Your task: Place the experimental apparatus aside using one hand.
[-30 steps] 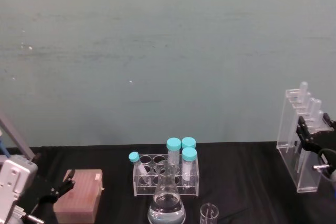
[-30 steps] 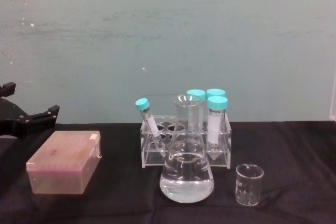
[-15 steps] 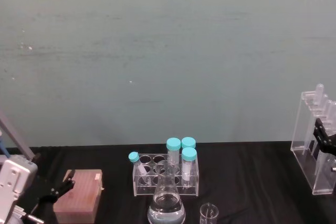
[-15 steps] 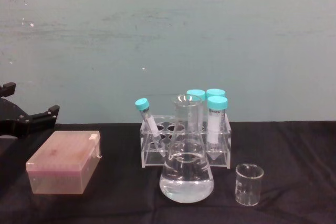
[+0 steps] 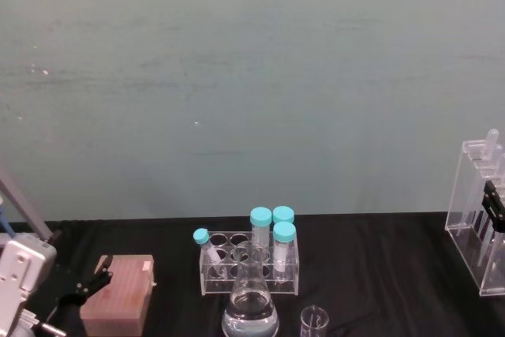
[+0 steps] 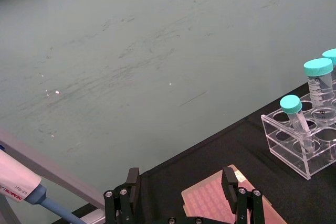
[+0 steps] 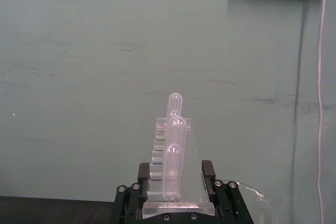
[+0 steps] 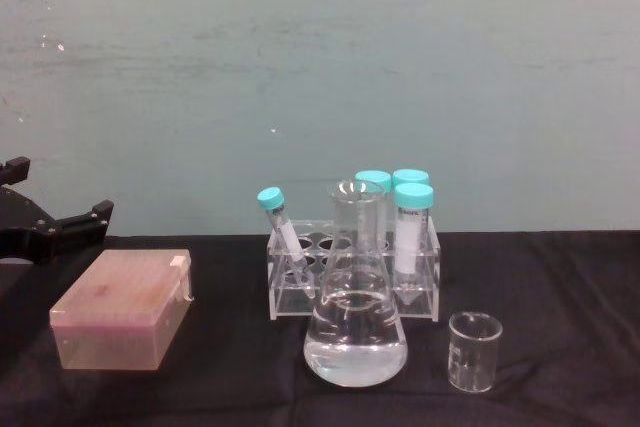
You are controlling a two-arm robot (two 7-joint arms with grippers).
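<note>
Bare black cloth (image 8: 560, 307) right of the conical flask (image 8: 355, 332), past the beaker (image 8: 473, 350) just beside it. Blocked close behind by the tube rack (image 8: 290, 292); left, beyond a gap, by the pink box (image 8: 125, 307); far right by the pipette rack (image 5: 480, 219).

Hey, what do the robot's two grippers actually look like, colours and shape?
Both are black and two-fingered, with flat angular fingers and small silver screw heads near their bases. The left gripper sits on a white, boxy wrist housing. The right gripper has the same black build.
</note>
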